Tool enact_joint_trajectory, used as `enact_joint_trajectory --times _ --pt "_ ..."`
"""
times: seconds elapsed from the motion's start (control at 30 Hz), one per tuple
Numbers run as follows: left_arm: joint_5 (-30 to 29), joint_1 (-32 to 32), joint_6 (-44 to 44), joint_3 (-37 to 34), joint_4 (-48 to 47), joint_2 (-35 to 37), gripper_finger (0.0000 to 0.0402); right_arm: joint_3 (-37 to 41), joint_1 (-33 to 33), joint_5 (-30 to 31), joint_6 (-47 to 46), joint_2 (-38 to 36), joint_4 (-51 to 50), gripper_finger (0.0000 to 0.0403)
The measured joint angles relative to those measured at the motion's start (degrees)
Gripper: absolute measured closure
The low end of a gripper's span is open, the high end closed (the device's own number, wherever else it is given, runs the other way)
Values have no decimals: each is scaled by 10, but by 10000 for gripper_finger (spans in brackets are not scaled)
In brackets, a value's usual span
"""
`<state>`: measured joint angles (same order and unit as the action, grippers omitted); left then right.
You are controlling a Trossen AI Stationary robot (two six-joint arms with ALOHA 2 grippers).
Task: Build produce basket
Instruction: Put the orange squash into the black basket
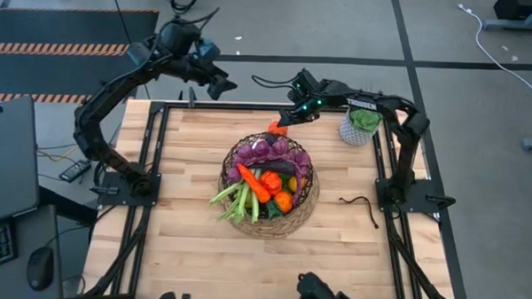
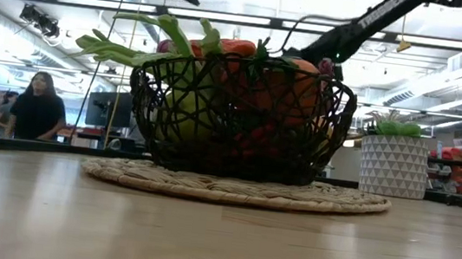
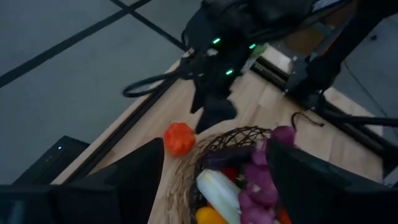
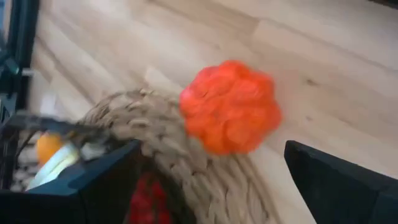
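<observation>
With the basket (image 1: 268,222) nearly full, we are after the 1 orange pepper (image 1: 276,128) lying on the table against its far rim: our right gripper (image 4: 211,180) hovers over it, fingers spread, and must descend and pinch, while the left gripper (image 1: 222,84) waits raised, fingers spread.

Wooden table (image 1: 183,244), white patterned pot with green plant (image 1: 359,126), dark, perhaps cable-like item (image 1: 360,204), person (image 2: 37,107) beyond.
</observation>
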<state>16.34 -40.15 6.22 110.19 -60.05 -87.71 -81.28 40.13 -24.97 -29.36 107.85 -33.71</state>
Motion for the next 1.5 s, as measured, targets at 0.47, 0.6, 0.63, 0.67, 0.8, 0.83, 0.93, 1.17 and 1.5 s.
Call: enact_joint_trajectory --times 0.47,0.6,0.63,0.67,0.8,0.83,0.93,1.17,1.5 --pt "-2 35 35 0 1 19 116 0 14 -34 -41 80 76 4" --pt "-7 40 42 0 1 19 116 0 12 -33 -53 84 111 4" --pt "-8 41 45 0 1 19 116 -1 12 -28 -54 84 121 4" --pt "-8 41 47 0 1 19 116 -1 12 -20 -54 84 124 4" --pt "-9 41 52 0 1 19 116 -1 13 6 -52 84 123 4" --pt "-9 41 52 0 1 19 116 -1 13 10 -50 84 123 4" --pt "-9 41 52 0 1 19 116 -1 13 21 -47 84 127 4" --pt "-9 42 52 0 1 19 116 -2 2 19 -65 94 162 4" --pt "-8 57 55 0 -27 19 116 -2 -15 19 -71 120 162 12"
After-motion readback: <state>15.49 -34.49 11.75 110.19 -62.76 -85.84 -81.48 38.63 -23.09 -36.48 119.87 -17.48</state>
